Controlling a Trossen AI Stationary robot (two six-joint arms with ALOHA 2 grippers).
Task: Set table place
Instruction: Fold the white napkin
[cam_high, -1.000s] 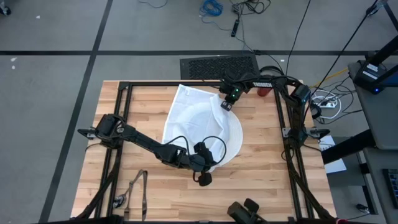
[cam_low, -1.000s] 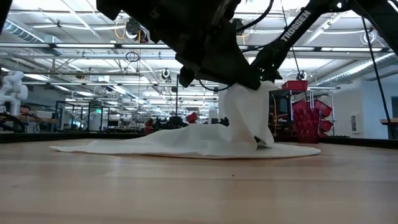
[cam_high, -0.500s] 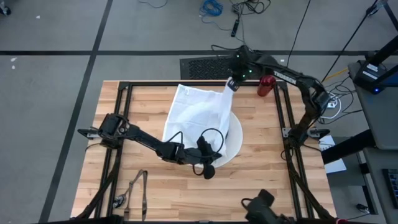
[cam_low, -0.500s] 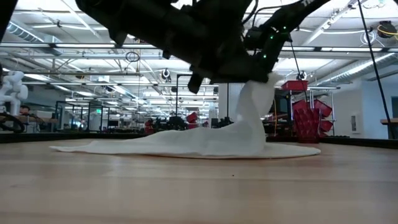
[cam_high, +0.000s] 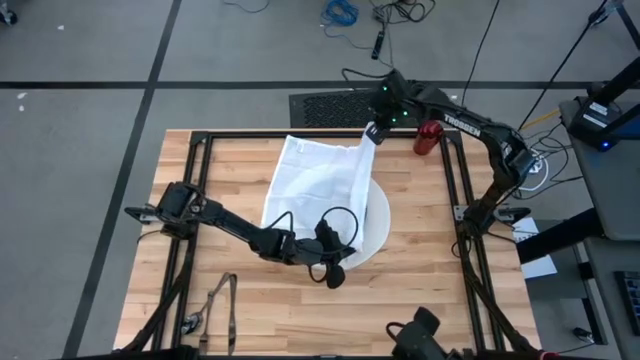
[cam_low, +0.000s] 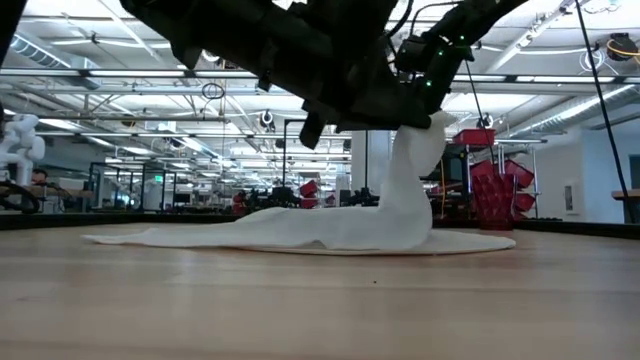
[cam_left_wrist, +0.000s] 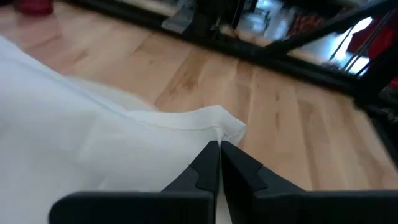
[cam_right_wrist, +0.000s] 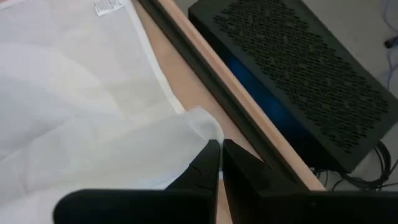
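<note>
A: What lies on the surface?

B: Pale butcher-block planks in a black metal frame, and across the middle a white cloth napkin, thin and soft, spread with shallow folds. It drapes over a big round white plate, whose smooth rim shows toward the right edge.

A: And the right claw?

B: It is up at the far edge of the surface, fingers pinched together on the napkin's far right corner. The cloth rises from the plate to it in a tall narrow peak, plain in the low view. A small sewn label sits near the napkin's far hem in the right wrist view.

A: The left claw?

B: Toward the near edge, at the plate's near rim. Its dark fingers are closed tight on the napkin's near corner, where the hem folds over into a small rounded flap.

A: Anything else?

B: A small red cup stands near the far right corner, just beside the frame. A dark perforated grille lies on the grey floor beyond the far edge.
</note>
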